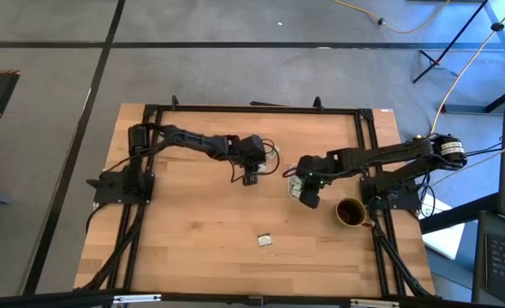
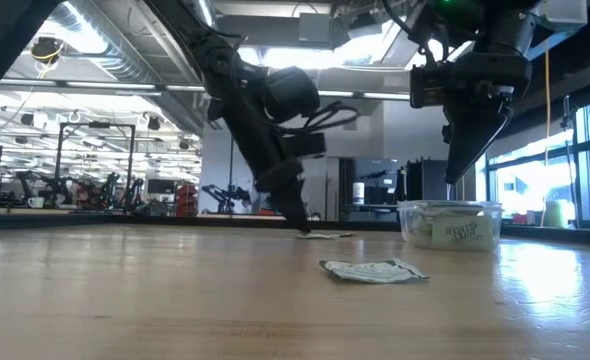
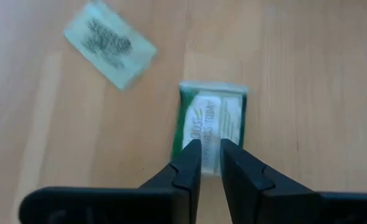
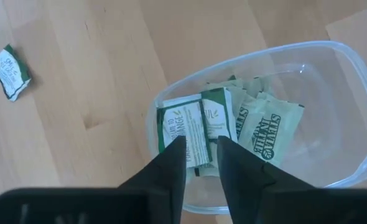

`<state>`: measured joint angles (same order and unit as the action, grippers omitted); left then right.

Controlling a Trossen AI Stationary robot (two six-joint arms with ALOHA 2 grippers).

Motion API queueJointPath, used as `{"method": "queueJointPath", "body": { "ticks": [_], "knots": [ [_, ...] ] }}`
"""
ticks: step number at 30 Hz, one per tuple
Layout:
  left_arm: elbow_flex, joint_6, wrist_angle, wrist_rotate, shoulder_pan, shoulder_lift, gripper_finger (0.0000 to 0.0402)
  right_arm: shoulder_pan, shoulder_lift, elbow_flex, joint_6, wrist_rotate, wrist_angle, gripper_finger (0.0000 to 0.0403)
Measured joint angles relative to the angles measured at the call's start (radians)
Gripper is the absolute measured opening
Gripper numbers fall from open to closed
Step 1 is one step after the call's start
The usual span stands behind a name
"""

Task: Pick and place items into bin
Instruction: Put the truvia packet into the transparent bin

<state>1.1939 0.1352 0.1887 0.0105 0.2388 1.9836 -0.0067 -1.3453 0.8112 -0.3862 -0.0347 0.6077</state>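
Left pincer (image 3: 210, 155), fingers narrow, sits low on a packet (image 3: 211, 121) lying on the desk (image 1: 201, 231), well away from the bin (image 4: 320, 112). Pinch its edge, lift slow. Right pincer (image 4: 200, 155), narrow & empty, hangs over bin w/ packets inside.

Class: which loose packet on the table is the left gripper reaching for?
The green-edged packet directly at the left gripper's fingertips; the paler packet lies apart, tilted.
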Motion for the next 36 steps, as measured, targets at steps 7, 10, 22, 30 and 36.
{"method": "queueJointPath", "body": {
  "ticks": [7, 10, 22, 30, 36],
  "knots": [
    [0.003, 0.022, 0.008, 0.007, 0.0, 0.024, 0.0026, 0.0, 0.0, 0.0, 0.002, 0.0, -0.006, 0.0095],
    [0.004, 0.028, 0.014, 0.006, 0.0, 0.025, 0.0013, 0.0, 0.0, 0.0, 0.002, 0.0, -0.007, 0.0095],
    [0.0, 0.029, 0.032, -0.012, -0.018, 0.009, 0.0002, 0.0, 0.0, 0.0, -0.023, 0.0, -0.068, 0.0095],
    [-0.004, 0.111, 0.048, -0.15, -0.08, -0.033, 0.0001, 0.0, 0.0, 0.0, 0.005, -0.001, -0.101, 0.0095],
    [-0.003, 0.145, 0.019, -0.249, -0.132, -0.036, 0.0001, 0.0, 0.0, 0.0, 0.024, -0.001, -0.103, 0.0095]
  ]
}}
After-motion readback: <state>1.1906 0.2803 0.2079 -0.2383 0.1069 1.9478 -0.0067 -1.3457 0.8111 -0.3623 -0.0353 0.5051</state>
